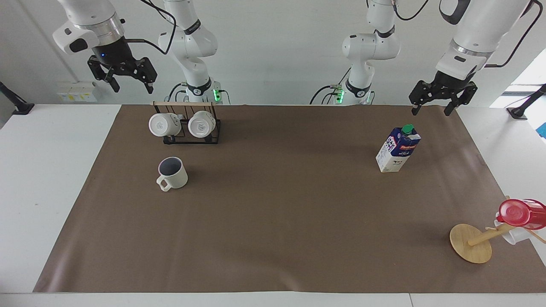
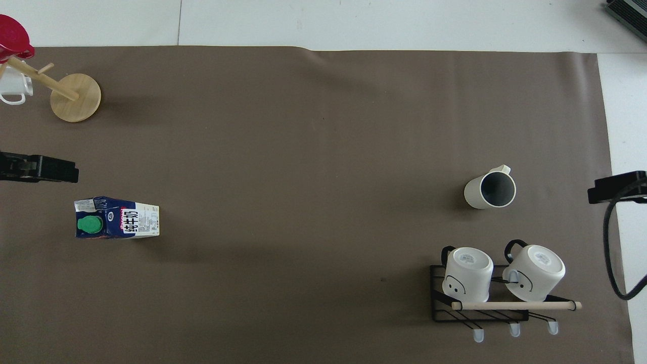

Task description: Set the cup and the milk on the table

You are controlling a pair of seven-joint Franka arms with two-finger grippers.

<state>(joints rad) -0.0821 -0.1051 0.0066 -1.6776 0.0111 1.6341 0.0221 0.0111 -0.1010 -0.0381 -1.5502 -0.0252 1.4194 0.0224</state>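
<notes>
The cup (image 1: pixel 172 173) stands upright on the brown sheet (image 1: pixel 281 221) that covers the table (image 1: pixel 38 179), toward my right arm's end, with its dark inside open to above and its handle turned away from my bases. The milk (image 1: pixel 398 148) stands upright on the same sheet toward my left arm's end, green cap on top, well apart from the cup. Nothing touches either of them. Nearer to my bases than the cup is a black wire rack (image 1: pixel 187 128) with a wooden bar on top, and two white mugs (image 1: pixel 182 124) hang on it with their bases shown to the facing camera. At my left arm's end, farther from me than the milk, a round wooden disc (image 1: pixel 470 243) lies on the sheet with a peg that carries a red cup (image 1: pixel 521 213) and a white cup that is half hidden by the red one. My right gripper (image 1: pixel 126 84) hangs high in the air over the sheet near the cup, its fingers spread apart and holding nothing. My left gripper (image 1: pixel 432 105) hangs in the air over the sheet, farther from my base than the milk, above the milk's level and beside it, its fingers also spread apart and empty.
</notes>
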